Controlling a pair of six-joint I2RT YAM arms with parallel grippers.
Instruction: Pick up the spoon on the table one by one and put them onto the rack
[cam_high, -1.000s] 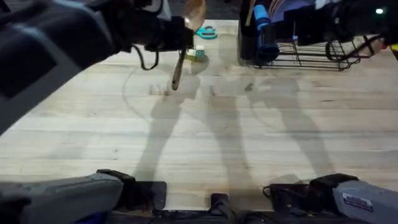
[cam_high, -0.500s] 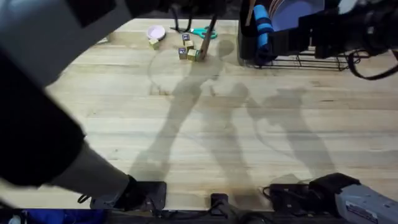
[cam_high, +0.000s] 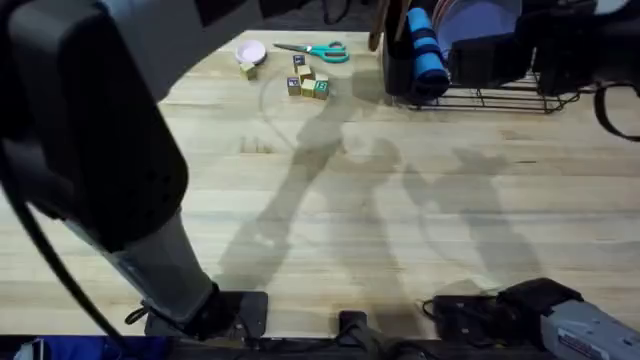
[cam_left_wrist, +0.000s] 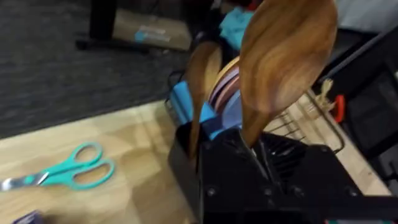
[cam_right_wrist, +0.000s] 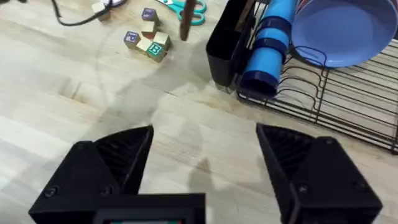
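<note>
Wooden spoons: two, one large-bowled (cam_left_wrist: 286, 59) and one behind it (cam_left_wrist: 202, 78). Teal-handled scissors (cam_high: 318, 50): one pair. Small lettered blocks (cam_high: 308, 84): a cluster of about four, plus one apart (cam_high: 247, 70). Pink round dish (cam_high: 250, 51): one. Black wire rack (cam_high: 500, 98): one. Blue cylinder (cam_right_wrist: 268, 50): one. Blue bowl (cam_right_wrist: 339, 28): one. Counter (cam_high: 350, 210): one.

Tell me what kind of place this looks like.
Probably a robot lab bench staged as a kitchen counter: a plank table holds a black wire rack with a blue bowl, beside toy letter blocks and teal scissors.
</note>
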